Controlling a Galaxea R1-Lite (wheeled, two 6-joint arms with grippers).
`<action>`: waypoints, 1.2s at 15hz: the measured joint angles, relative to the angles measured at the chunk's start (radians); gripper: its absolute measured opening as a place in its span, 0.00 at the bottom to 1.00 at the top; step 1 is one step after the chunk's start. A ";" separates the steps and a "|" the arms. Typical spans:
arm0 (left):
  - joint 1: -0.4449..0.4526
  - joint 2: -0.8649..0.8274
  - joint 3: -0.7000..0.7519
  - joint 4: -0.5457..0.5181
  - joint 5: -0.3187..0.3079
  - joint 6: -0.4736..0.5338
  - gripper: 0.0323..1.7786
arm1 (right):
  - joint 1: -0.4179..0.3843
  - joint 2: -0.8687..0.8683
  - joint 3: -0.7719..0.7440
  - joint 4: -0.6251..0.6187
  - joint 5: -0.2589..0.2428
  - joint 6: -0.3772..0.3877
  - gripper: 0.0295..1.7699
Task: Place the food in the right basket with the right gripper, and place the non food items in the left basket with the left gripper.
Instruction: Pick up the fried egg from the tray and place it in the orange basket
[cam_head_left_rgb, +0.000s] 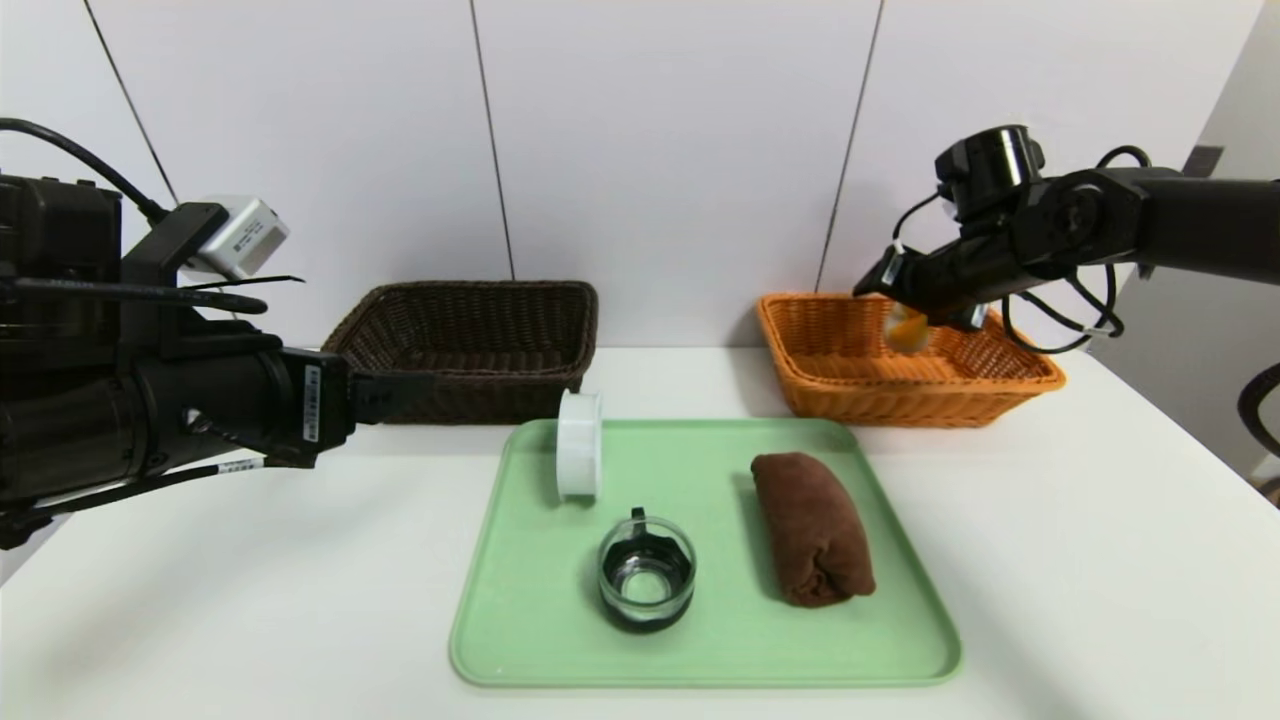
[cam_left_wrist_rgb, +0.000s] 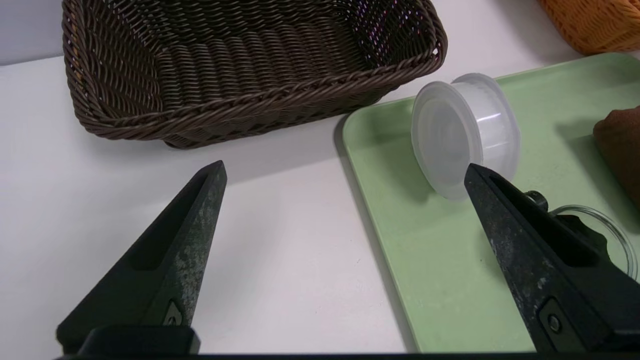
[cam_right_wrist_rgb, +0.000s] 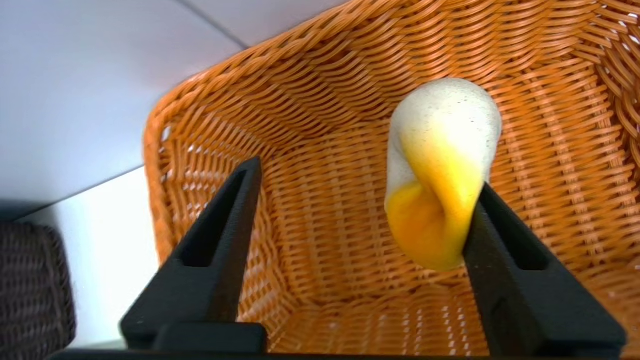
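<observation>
At the far left, the left gripper (cam_left_wrist_rgb: 345, 175) hangs above the white table (cam_head_left_rgb: 1080, 560), near the robot and just in front of the brown basket (cam_head_left_rgb: 470, 345). Its two dark fingers (cam_left_wrist_rgb: 165, 260) are spread wide apart with nothing between them. The brown basket sits at the far side of the table, left of centre, and no item shows inside it.

Right of that, in the middle of the table, lies the green tray (cam_head_left_rgb: 900, 650). At its far left corner a clear plastic lid-like container (cam_head_left_rgb: 579, 444) stands on its edge; in the left wrist view one fingertip overlaps it, but whether they touch cannot be told. Nearer on the tray, a small glass jar (cam_head_left_rgb: 646, 577) with a dark clasp stands upright, mouth up. To its right a rolled brown towel (cam_head_left_rgb: 812, 527) lies lengthwise, apart from the jar.

Farther right, at the far side of the table, stands the orange basket (cam_head_left_rgb: 1000, 385). The right gripper (cam_right_wrist_rgb: 367, 175) is poised over its inside, pointing downward. Its fingers (cam_right_wrist_rgb: 220, 250) are parted, released rather than clenched. The food item, a white and yellow fried-egg toy (cam_right_wrist_rgb: 440, 170), hangs folded against one finger only, above the woven floor of the orange basket, with a clear gap to the other finger.
</observation>
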 joint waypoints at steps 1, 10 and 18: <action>0.000 -0.002 -0.002 0.001 0.000 -0.001 0.95 | 0.003 -0.008 0.000 0.020 0.002 0.000 0.74; 0.000 -0.010 -0.004 0.003 -0.001 -0.001 0.95 | 0.007 -0.027 0.000 0.056 0.002 0.001 0.89; -0.009 -0.011 0.005 0.008 -0.002 -0.001 0.95 | 0.010 -0.027 0.000 0.056 0.000 0.016 0.94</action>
